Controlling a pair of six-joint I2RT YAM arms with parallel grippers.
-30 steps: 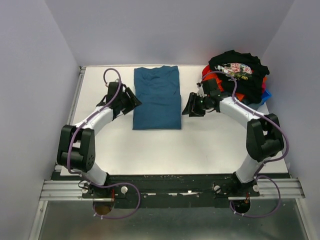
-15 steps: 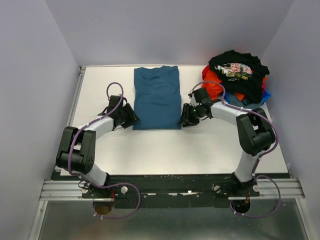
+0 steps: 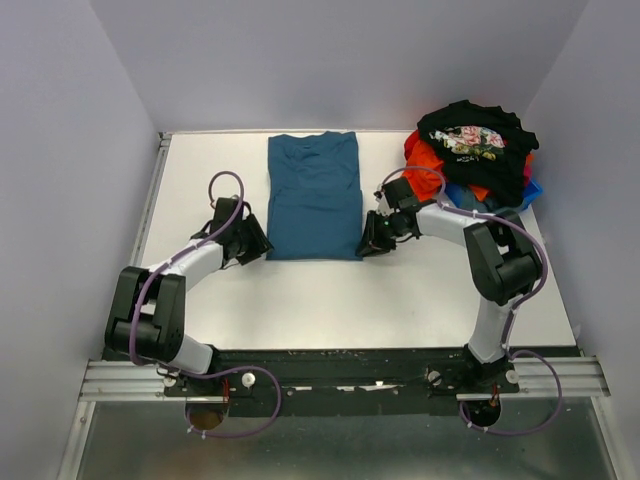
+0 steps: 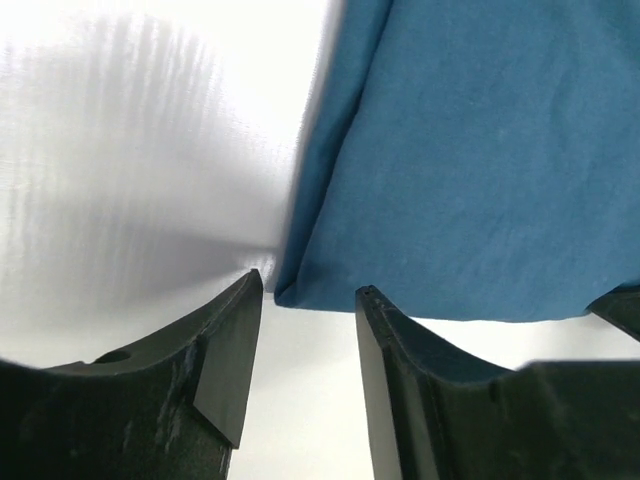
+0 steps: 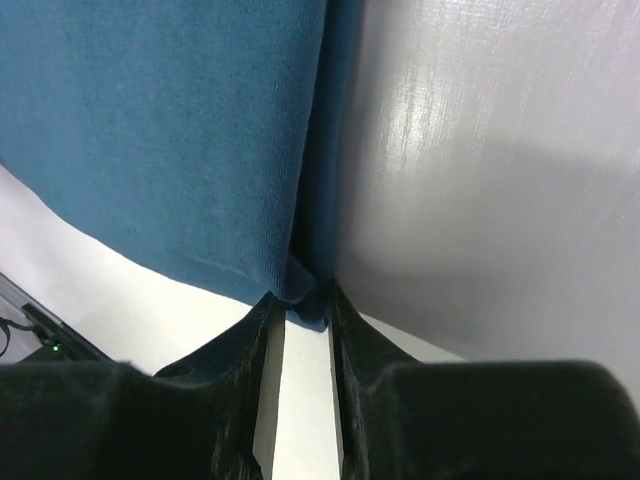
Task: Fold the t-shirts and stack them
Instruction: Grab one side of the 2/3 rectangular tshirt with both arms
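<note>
The teal-blue t-shirt [image 3: 313, 195] lies folded into a long rectangle on the white table [image 3: 400, 290]. My left gripper [image 3: 262, 243] sits low at its near left corner. In the left wrist view the gripper [image 4: 310, 285] is open, and the shirt [image 4: 470, 170] has its corner just at the fingertips, ungripped. My right gripper [image 3: 365, 245] is at the near right corner. The right wrist view shows that gripper [image 5: 303, 295] shut on the bunched corner of the shirt [image 5: 160, 130].
A heap of t-shirts sits at the back right corner: the black floral one [image 3: 470, 135] on top, the orange-red one [image 3: 428, 160] beneath, the bright blue one [image 3: 530, 192] peeking out at the right. Grey walls enclose the table on three sides.
Both arms swung toward me, from beside the shirt's middle to its near corners. Both grippers narrowed, and the right one closed on the right corner.
</note>
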